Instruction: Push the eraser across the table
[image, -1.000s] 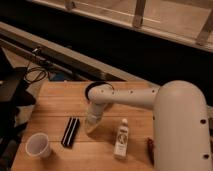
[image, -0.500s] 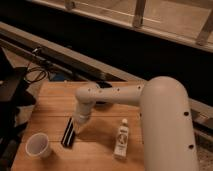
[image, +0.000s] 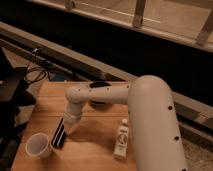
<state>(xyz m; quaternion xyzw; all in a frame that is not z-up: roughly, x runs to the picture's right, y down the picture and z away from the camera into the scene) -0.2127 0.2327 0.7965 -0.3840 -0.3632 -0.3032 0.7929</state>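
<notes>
The eraser (image: 59, 134), a flat black block with a pale stripe, lies on the light-brown wooden table (image: 90, 150) at its left front. My gripper (image: 69, 126) hangs from the white arm and is down right beside the eraser's right edge, touching or nearly touching it. The arm's bulky white body fills the right side of the view.
A white paper cup (image: 38, 145) stands just left of the eraser near the front left corner. A white bottle (image: 121, 139) lies on the table to the right. A round black bowl (image: 99, 86) sits at the back, partly behind the arm. Cables and dark equipment (image: 20, 85) are off the left edge.
The gripper has swung left across the table to the eraser's right side. The eraser has shifted slightly left toward the cup.
</notes>
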